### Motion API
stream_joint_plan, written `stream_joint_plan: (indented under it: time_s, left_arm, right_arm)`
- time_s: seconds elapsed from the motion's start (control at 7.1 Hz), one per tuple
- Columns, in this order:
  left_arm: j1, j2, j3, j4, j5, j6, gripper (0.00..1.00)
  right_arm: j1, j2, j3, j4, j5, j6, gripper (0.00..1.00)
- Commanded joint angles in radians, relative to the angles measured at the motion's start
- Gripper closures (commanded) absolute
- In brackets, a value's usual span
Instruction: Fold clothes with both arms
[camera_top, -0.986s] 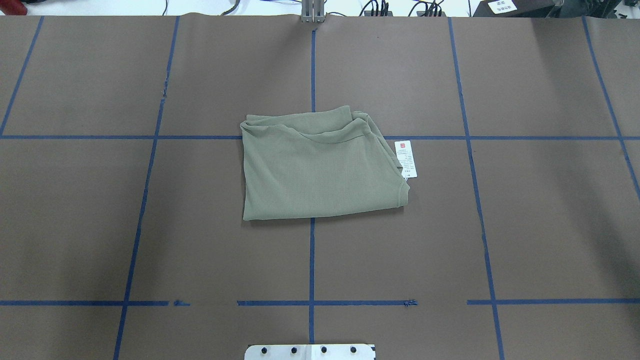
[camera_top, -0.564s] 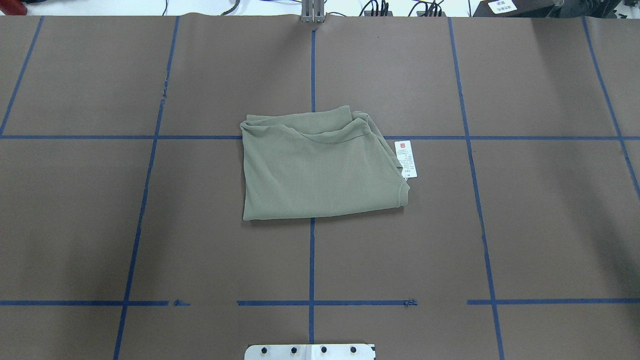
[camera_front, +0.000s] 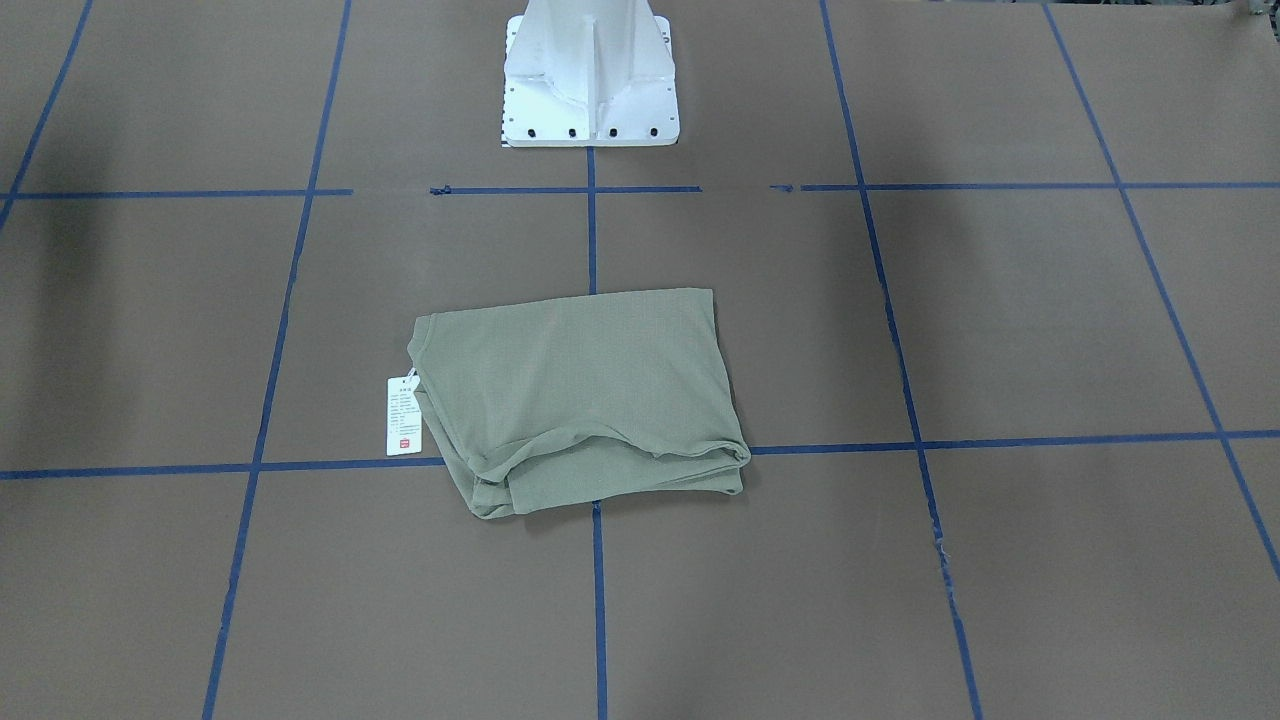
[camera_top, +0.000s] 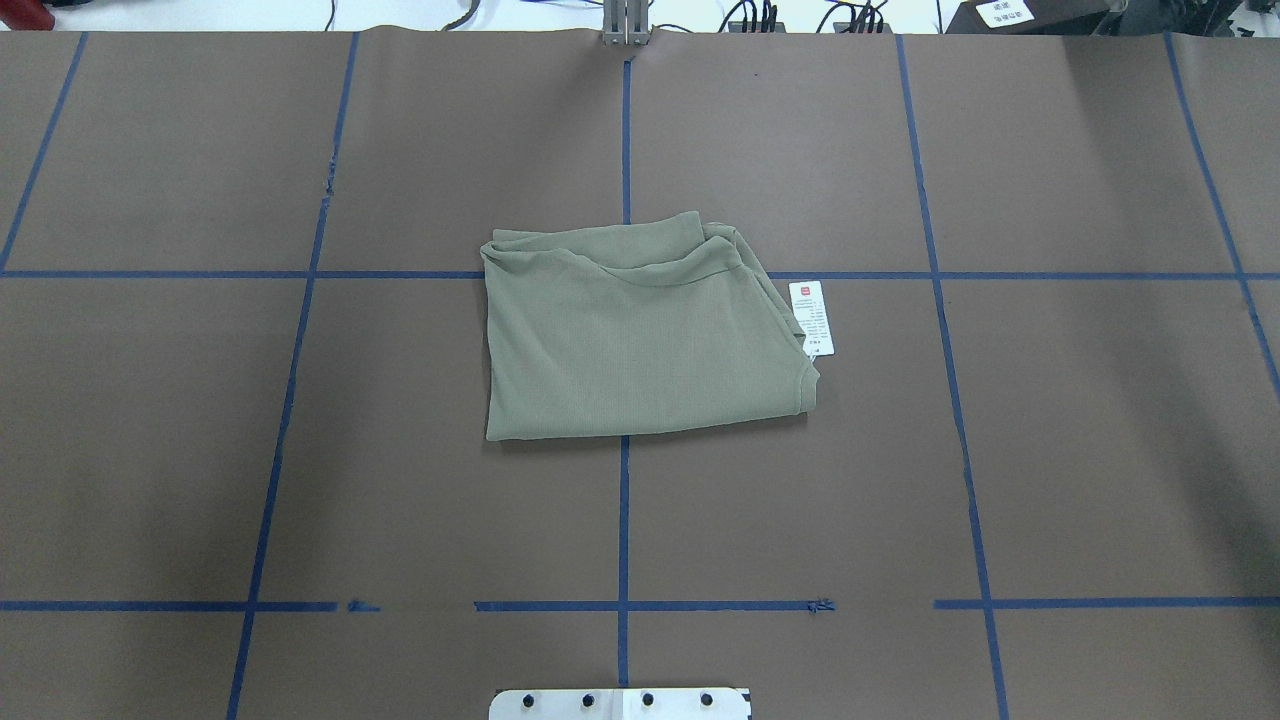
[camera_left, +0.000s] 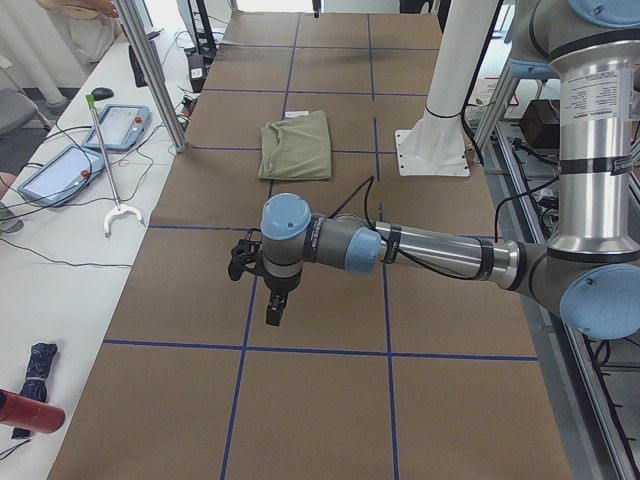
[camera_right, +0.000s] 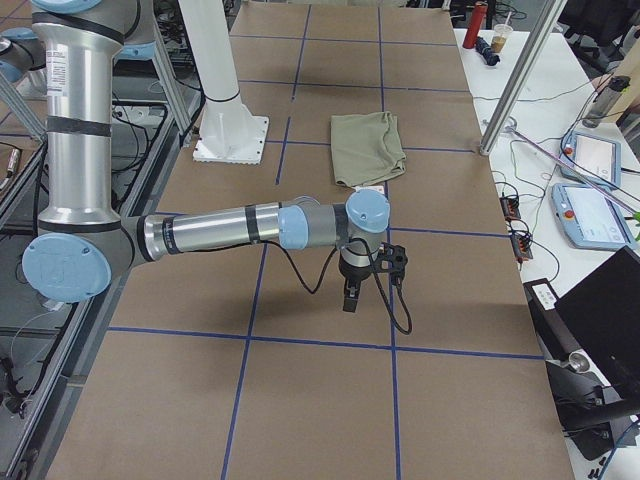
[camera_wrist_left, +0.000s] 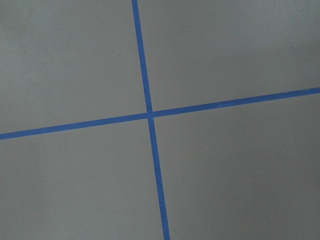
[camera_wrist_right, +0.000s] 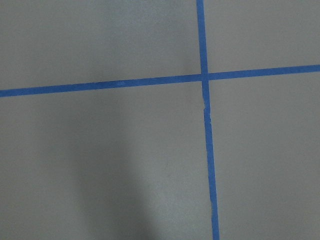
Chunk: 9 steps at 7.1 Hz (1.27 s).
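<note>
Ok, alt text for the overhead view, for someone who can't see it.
A sage-green shirt lies folded into a rough rectangle at the middle of a brown table marked with blue tape lines. A white hang tag sticks out at its right edge; a white base plate shows at the bottom.

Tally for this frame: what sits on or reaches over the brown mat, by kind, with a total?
Folded green shirt: 1
White hang tag: 1
Robot arms: 2, the left arm and the right arm
White pedestal base: 1
Total: 5
</note>
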Motion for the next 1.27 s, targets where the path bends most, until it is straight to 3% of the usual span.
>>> stream_joint_plan:
  time_s: [0.0, 1.13]
  left_arm:
    - [0.000, 0.003, 0.003, 0.000, 0.005, 0.002, 0.00]
    - [0.000, -0.003, 0.003, -0.006, 0.002, -0.001, 0.00]
  right_arm:
    - [0.000, 0.001, 0.000, 0.005, -0.013, 0.004, 0.00]
    - [0.000, 0.000, -0.008, 0.009, -0.006, 0.007, 0.00]
